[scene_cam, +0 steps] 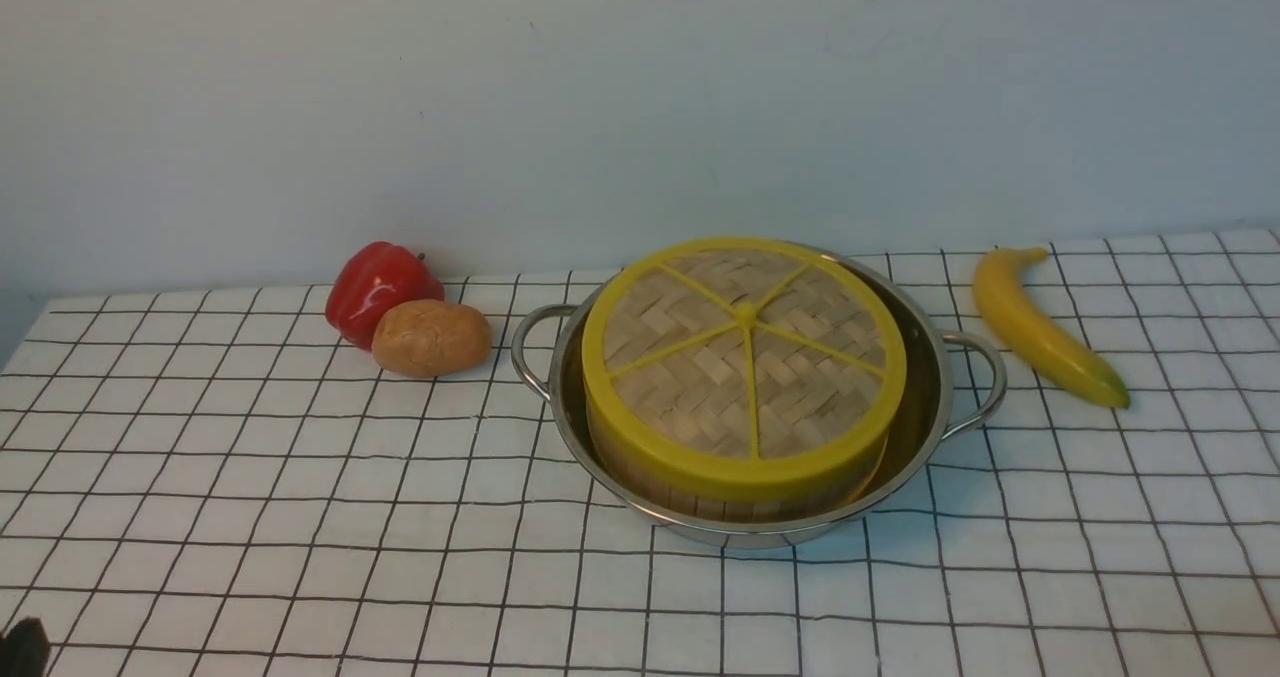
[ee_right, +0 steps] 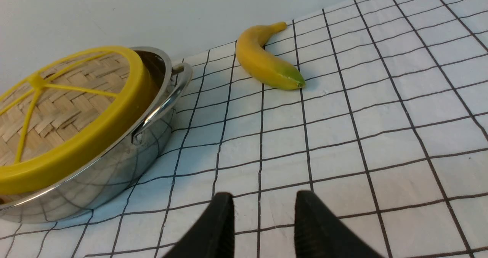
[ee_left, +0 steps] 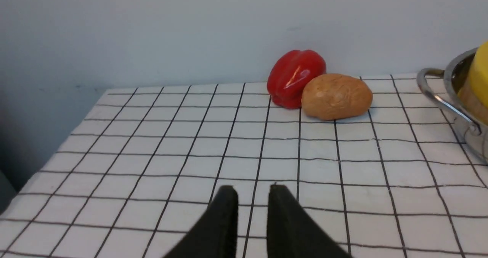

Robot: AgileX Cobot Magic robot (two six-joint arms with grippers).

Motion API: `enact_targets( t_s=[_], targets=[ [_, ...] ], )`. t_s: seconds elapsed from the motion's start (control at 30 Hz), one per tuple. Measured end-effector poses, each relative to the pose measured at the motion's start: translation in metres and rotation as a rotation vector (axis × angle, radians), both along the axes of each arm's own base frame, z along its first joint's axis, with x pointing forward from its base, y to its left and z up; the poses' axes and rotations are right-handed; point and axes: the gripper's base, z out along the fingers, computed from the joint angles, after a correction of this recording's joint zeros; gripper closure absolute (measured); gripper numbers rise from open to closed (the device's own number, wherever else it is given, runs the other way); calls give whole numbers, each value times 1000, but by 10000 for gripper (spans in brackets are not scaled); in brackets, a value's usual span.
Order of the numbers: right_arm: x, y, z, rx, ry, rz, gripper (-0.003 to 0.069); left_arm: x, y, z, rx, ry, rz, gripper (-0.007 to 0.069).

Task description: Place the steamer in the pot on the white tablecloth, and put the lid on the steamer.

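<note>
Steamer [scene_cam: 735, 482]: inside pot [scene_cam: 925, 407], mid white tablecloth [scene_cam: 300, 517].
Lid [scene_cam: 745, 357]: seated on steamer.
Left gripper [ee_left: 251, 191]: narrow gap, empty.
Right gripper [ee_right: 263, 199]: apart, empty.
Banana [scene_cam: 1040, 327]: just right of pot.

The pot [scene_cam: 745, 457] is faced head-on from the robot's side. Low wrist views are angled over the white tablecloth [ee_left: 152, 155]; the pot is shared by all.

Matte black left hand [ee_left: 251, 191] with two tapering, round-tipped fingers [ee_left: 225, 216]. Same matte black on right hand [ee_right: 263, 199], fingers [ee_right: 305, 220] widening toward the base, no markings visible.
</note>
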Motion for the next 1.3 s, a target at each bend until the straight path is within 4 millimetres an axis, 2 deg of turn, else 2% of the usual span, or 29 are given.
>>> enact_targets(
  t_s=[0.27, 1.3],
  targets=[
    [0, 0, 0, 0, 1, 0, 416, -8, -1, -26, -3, 41, 3, 496],
    [0, 0, 0, -1, 1, 0, 416, -9, -1, -26, -3, 46, 3, 444]
  ],
)
